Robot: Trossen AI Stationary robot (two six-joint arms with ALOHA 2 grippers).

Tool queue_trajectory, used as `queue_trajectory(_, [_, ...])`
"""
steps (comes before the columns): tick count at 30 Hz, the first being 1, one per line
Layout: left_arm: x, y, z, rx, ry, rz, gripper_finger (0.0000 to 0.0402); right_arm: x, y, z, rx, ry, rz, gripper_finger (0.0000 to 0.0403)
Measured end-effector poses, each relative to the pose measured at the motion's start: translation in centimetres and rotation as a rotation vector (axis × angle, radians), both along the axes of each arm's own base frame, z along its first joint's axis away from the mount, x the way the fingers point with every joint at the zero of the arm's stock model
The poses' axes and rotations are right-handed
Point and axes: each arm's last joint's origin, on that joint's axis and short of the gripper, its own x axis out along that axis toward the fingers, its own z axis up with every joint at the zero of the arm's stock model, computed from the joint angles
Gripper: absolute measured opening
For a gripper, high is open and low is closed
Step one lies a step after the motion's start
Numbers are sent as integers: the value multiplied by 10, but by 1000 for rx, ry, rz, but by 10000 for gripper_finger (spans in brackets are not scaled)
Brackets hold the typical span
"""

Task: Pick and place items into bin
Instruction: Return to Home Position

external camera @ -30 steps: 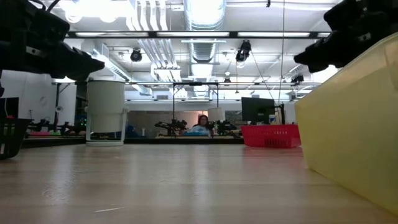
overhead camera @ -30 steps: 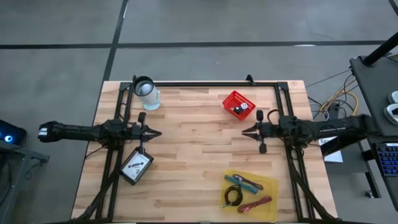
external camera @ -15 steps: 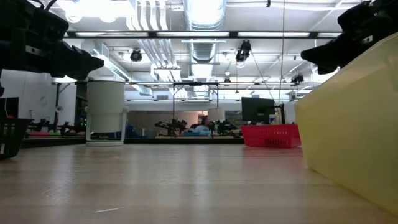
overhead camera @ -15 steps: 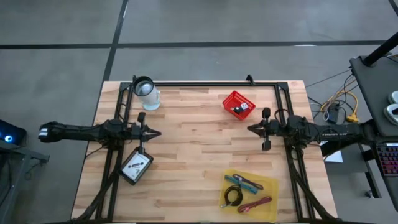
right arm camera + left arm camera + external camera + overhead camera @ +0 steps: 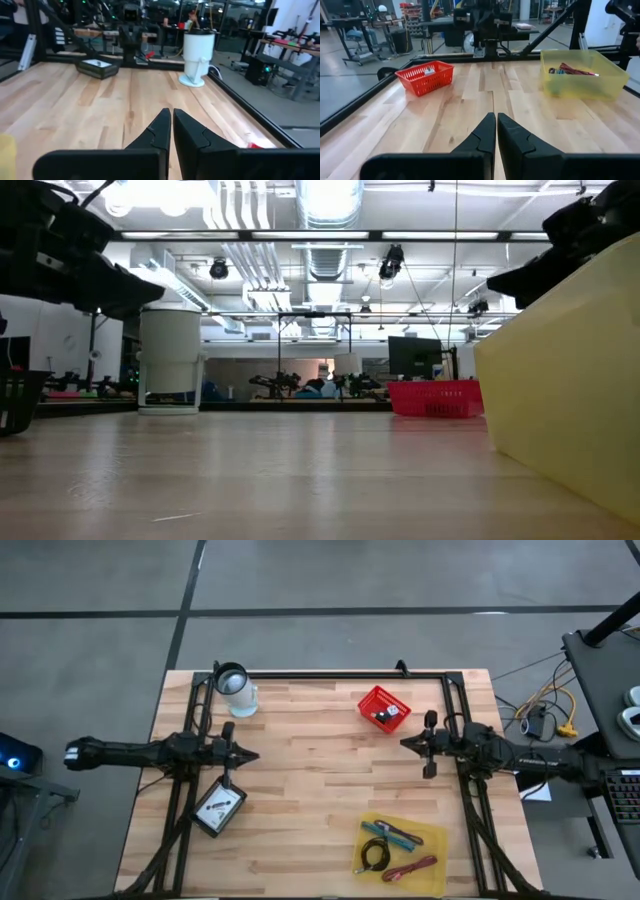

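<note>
A clear yellow bin [image 5: 403, 845] near the table's front right holds teal, purple and maroon pen-like sticks [image 5: 392, 832], a black cable coil [image 5: 375, 857] and a red cord. A red basket [image 5: 384, 708] at the far right holds tiny black and white pieces. A white card lies in a black tray [image 5: 220, 808] at the front left. My left gripper [image 5: 255, 754] hovers shut at the table's left side. My right gripper [image 5: 403, 744] hovers shut at the right side, just near of the red basket. Neither holds anything.
A white cup with a black rim [image 5: 235, 688] stands at the far left corner. Black frame rails [image 5: 330, 674] run along the far edge and both sides. Bare wood lies in the middle between the two grippers. The yellow bin's wall [image 5: 570, 380] fills the low view's right.
My right gripper has drawn back toward the table's right edge and a little toward the far edge, staying level. My left gripper has stayed in place. No item has moved.
</note>
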Motion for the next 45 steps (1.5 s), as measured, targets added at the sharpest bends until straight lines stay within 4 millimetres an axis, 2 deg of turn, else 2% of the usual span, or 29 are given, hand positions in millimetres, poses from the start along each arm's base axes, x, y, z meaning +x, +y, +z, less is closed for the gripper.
queue_trajectory(8, [-3,0,4,4,-44,0,1,-2,-7,-4,10,13,-57,8])
queue_trajectory(17, [-13,-1,12,4,-147,-18,1,-5,-8,-2,8,-11,-26,8])
queue_trajectory(27, [-9,-1,6,1,-80,-35,1,-11,-5,-4,39,-6,37,8])
queue_trajectory(45, [-11,-1,8,1,-102,-34,1,-14,-4,-3,50,-24,43,8])
